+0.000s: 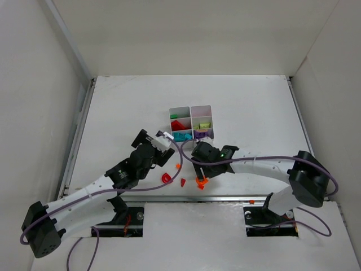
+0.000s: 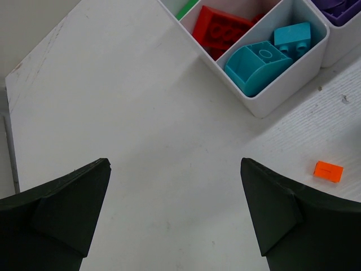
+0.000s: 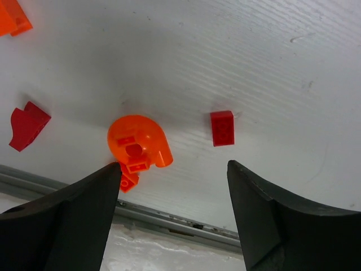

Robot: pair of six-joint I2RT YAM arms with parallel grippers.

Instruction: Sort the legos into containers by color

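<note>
The white six-compartment organiser (image 1: 190,107) stands mid-table, holding dark green, red (image 2: 223,31), teal (image 2: 265,62), lime and purple (image 2: 341,8) legos. My left gripper (image 1: 161,148) is open and empty over bare table just left of the organiser's near corner (image 2: 175,164). A small orange brick (image 2: 328,170) lies to its right. My right gripper (image 1: 206,169) is open and empty (image 3: 174,164), hovering above loose pieces near the table's front edge. These are an orange curved piece (image 3: 138,144) by its left finger, a small red brick (image 3: 222,127) and a dark red piece (image 3: 28,124).
A red curved piece (image 1: 166,178), a small red piece (image 1: 183,182) and an orange piece (image 1: 177,166) lie between the two grippers. A metal rail (image 3: 169,220) runs along the table's front edge, with a small orange piece (image 1: 251,201) on it. White walls enclose the table.
</note>
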